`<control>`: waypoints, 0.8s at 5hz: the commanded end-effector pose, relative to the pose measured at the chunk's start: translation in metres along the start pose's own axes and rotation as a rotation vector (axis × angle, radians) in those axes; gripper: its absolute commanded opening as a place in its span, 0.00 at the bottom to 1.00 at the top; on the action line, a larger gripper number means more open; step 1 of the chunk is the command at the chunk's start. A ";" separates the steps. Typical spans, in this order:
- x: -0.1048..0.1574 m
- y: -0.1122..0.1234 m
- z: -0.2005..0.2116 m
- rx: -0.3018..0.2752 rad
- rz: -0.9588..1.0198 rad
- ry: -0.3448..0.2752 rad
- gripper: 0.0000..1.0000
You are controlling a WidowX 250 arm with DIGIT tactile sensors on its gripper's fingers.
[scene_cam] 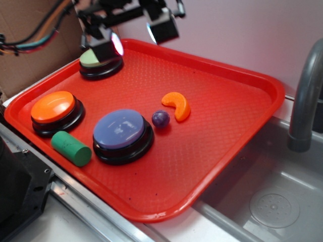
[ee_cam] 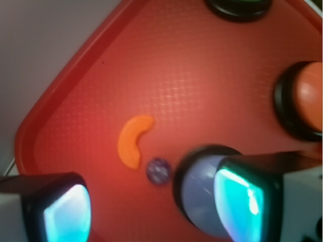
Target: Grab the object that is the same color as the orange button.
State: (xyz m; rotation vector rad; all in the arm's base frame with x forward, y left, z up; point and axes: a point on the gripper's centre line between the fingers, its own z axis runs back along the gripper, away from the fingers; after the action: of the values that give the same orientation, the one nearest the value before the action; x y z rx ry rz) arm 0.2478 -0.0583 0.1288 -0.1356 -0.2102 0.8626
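Approach step: gripper (scene_cam: 132, 34) w/ fingers (ee_cam: 65, 212) spread wide, empty, high above tray; small glossy orange crescent toy (ee_cam: 133, 140) lies ahead of fingertips, so next: center over it, descend.

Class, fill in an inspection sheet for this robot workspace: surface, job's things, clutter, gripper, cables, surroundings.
Surface: red tray, textured.
Job's things: orange crescent toy lying free mid-tray; orange button near the tray's left edge.
Clutter: purple ball beside the crescent; lavender-blue button; green cylinder; pale green button.
Gripper: gripper open, above the tray's far side, holding nothing.
Cables: bundle upper left.
Surroundings: sink, faucet, cardboard.
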 end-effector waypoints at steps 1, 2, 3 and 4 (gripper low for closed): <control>0.021 -0.027 -0.038 0.028 -0.043 -0.092 1.00; 0.025 -0.034 -0.058 0.051 -0.073 -0.122 1.00; 0.030 -0.037 -0.074 0.068 -0.077 -0.113 1.00; 0.027 -0.034 -0.088 0.070 -0.084 -0.086 1.00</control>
State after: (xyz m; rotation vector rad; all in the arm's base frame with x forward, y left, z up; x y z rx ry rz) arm 0.3024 -0.0707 0.0401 0.0013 -0.2267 0.7921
